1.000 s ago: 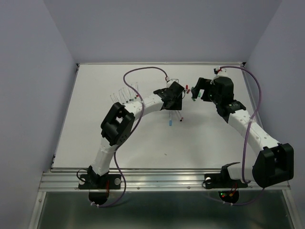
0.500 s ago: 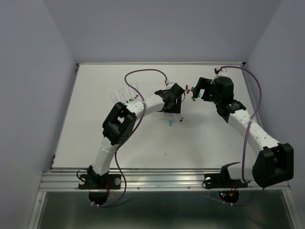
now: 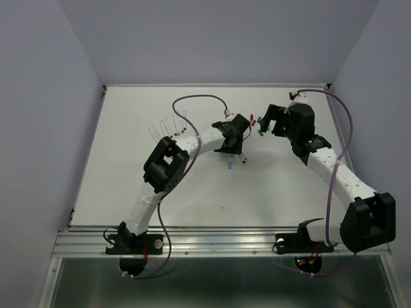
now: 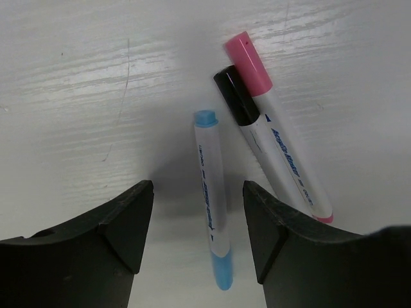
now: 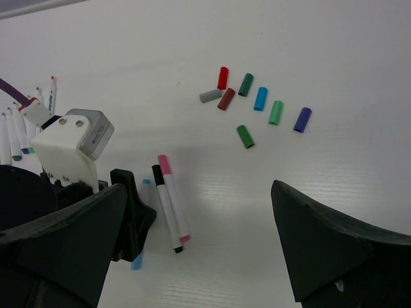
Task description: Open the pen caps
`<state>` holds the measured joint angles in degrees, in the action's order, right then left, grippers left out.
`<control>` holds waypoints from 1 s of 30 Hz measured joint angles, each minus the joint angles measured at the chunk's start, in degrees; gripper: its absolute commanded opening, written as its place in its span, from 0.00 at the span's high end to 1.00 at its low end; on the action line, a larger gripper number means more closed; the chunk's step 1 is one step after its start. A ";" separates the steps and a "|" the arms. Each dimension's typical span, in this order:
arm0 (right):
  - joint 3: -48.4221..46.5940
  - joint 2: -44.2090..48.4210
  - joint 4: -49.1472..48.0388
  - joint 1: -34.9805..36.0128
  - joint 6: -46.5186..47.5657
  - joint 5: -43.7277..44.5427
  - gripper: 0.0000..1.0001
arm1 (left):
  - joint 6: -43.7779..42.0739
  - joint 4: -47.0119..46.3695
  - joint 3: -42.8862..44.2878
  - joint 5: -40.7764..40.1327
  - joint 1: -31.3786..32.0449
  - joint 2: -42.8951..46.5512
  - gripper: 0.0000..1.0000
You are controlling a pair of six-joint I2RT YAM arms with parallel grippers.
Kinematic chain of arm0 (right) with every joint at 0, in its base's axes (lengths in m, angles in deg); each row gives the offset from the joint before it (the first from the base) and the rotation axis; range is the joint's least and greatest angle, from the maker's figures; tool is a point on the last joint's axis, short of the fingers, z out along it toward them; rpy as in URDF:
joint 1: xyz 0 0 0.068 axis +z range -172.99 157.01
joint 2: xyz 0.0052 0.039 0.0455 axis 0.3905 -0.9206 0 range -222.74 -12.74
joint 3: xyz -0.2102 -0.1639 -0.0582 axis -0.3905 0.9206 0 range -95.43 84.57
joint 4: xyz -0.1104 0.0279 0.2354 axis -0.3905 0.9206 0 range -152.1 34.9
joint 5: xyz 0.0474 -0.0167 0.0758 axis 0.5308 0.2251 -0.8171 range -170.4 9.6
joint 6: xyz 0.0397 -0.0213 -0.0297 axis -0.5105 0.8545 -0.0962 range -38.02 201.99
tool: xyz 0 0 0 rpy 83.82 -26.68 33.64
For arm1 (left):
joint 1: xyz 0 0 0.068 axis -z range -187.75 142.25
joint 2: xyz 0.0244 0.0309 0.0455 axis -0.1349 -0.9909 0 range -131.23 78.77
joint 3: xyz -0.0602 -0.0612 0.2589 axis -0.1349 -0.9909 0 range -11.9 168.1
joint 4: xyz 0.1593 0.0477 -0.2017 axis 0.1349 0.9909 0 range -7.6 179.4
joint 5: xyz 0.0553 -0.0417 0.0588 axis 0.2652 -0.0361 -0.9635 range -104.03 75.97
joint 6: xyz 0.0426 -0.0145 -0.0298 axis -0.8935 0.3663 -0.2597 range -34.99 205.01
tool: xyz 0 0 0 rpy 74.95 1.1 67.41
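Currently the light-blue pen (image 4: 212, 205) is straddled by the left gripper (image 4: 198, 196), jaws open, nothing gripped. It lies capped on the table (image 4: 77, 77) beside the pink pen (image 4: 282, 135) and black pen (image 4: 239, 102). The right gripper (image 5: 202, 205) is held wide open, empty. Next: barrel to be clamped, cap end presented.

The pens (image 4: 210, 192) have smooth, slightly glossy plastic barrels (the loose pen caps (image 5: 260, 98) look alike). The table (image 4: 77, 77) is matt white and faintly streaked; the left gripper (image 4: 196, 190) is matt black.
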<state>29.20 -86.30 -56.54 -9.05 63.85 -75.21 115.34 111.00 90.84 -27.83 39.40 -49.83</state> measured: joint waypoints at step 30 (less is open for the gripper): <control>0.04 0.02 0.00 0.00 0.42 2.67 0.00 | -2.29 -0.74 0.02 -1.16 0.13 -1.25 0.71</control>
<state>29.24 -86.28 -56.54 -9.05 64.27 -72.54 113.04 110.26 90.86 -28.99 39.53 -51.07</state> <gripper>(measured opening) 0.998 0.329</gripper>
